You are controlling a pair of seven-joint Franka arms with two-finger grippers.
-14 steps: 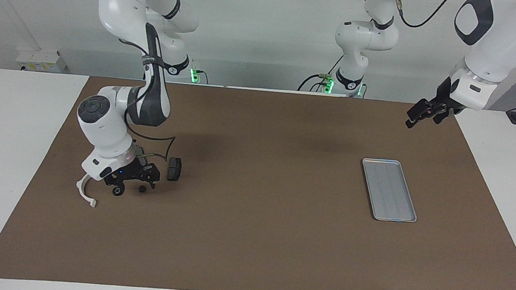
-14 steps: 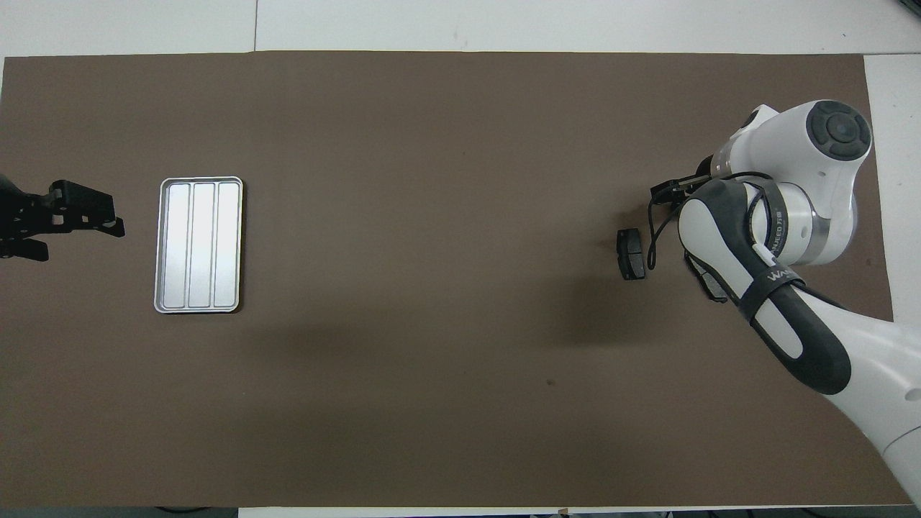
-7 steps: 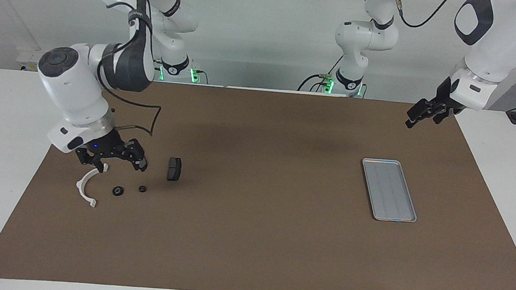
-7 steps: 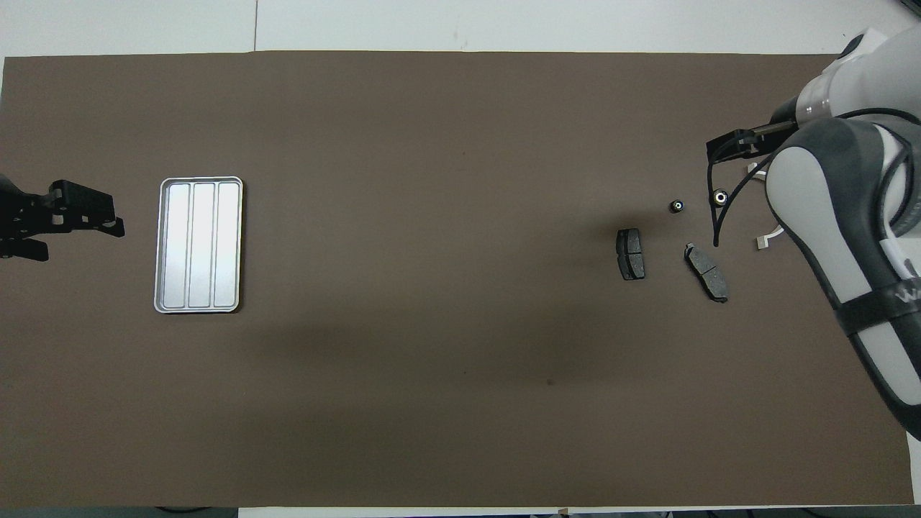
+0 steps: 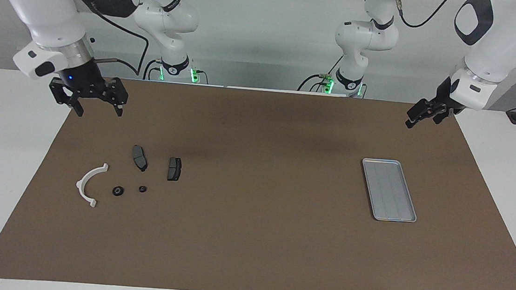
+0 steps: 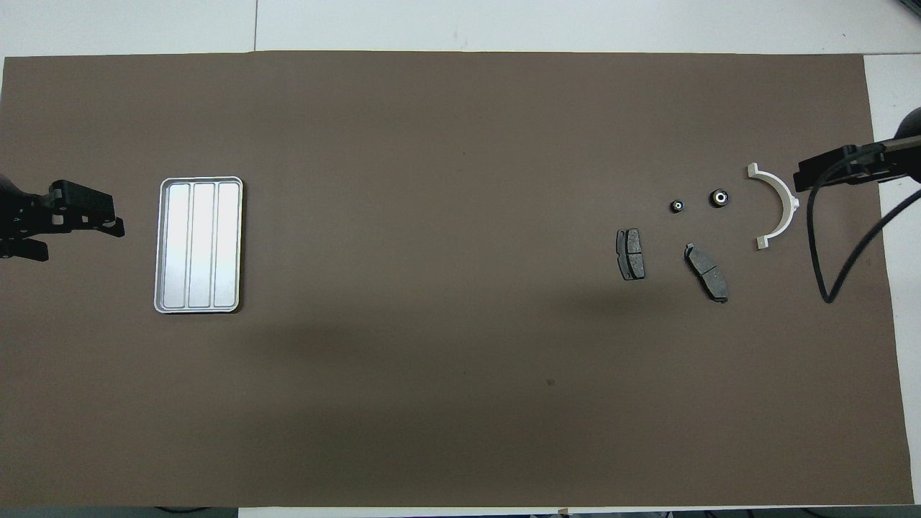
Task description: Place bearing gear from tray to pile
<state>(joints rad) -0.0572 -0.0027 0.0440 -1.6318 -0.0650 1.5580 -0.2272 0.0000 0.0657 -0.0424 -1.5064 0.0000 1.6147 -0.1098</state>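
I am seeing the tray (image 5: pixel 389 190) lying bare at the left arm's end of the desk, while two small gears (image 5: pixel 118 191) are sitting in the pile beside the white bracket (image 5: pixel 88 183). Both the right gripper (image 5: pixel 88 98) and the left gripper (image 5: pixel 424 114) are hanging with jaws released, holding nothing. I am judging the job finished.
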